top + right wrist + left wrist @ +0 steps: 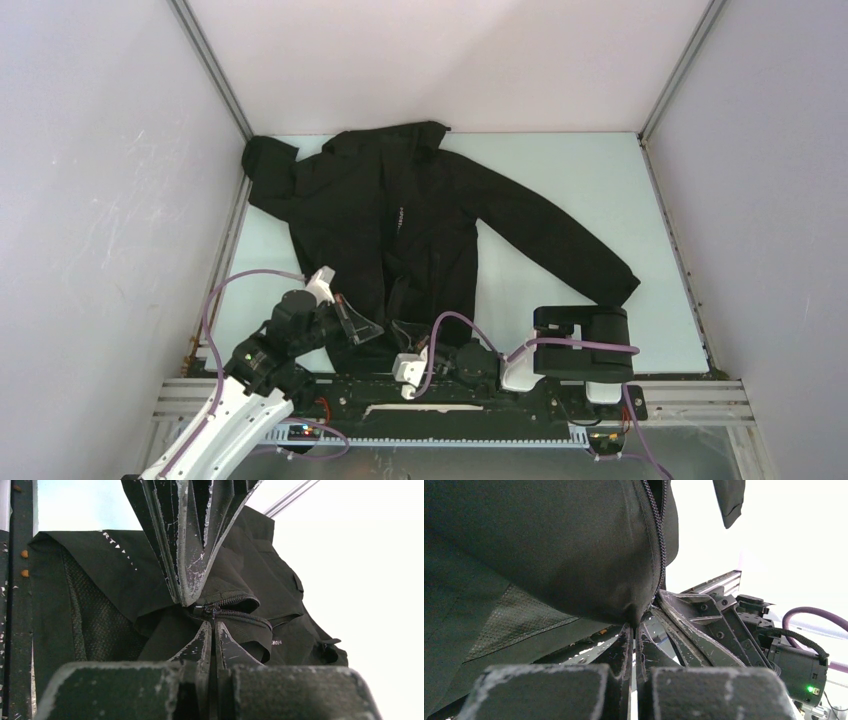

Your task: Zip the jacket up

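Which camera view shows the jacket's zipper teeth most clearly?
Left wrist: the zipper teeth run sharp and close along the jacket edge. Right wrist shows only a short curved stretch; top external is too far to show them.

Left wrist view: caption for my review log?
Left gripper pinching the jacket hem beside its zipper, right gripper alongside.

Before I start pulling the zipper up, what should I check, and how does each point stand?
1. Left pincer anchoring the jacket hem: ok, shut on fabric beside the zipper.
2. Right pincer holding the slider: cannot tell; its tips are closed just below it.
3. Both zipper tracks reach the slider: ok, as far as the right wrist view shows.
4. Fabric flat around the slider: not ok, folds bunch there.
5. Pincers clear of each other: cannot tell; they sit very close.
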{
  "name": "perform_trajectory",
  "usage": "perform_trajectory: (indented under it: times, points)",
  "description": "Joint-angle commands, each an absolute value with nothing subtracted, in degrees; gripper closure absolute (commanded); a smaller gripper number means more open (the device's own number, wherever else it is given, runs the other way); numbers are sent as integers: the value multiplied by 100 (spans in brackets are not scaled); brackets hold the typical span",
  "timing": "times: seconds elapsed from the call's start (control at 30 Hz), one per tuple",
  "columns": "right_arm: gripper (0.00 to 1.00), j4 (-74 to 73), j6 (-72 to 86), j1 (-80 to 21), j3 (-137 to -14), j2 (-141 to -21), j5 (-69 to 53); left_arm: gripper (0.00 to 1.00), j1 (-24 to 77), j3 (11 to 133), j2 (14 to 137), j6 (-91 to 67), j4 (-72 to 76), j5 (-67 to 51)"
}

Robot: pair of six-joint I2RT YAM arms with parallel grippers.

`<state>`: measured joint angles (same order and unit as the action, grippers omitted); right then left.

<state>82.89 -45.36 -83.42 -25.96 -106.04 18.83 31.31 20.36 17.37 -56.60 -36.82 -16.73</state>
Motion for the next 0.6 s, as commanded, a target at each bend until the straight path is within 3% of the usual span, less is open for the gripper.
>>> perform_trajectory:
  times: [0.0, 0.27, 0.47, 0.57]
  points:
    - [100, 8747, -4307, -8271, -2677, -10438, 2132, 100, 3083, 2110, 1848, -5280, -4075, -1498]
    - [100, 8516, -4237, -8379, -2698, -10422, 2589, 100, 3085, 2157, 2092, -5053, -4161, -1390]
    - [100, 5735, -2990, -7949, -2839, -9155, 789, 100, 3094, 2149, 2113, -5043, -4168, -1380]
    - [100, 5388, -3095, -7986, -2966, -9037, 1009, 100, 3125, 2090, 2072, -5089, -4179, -1340]
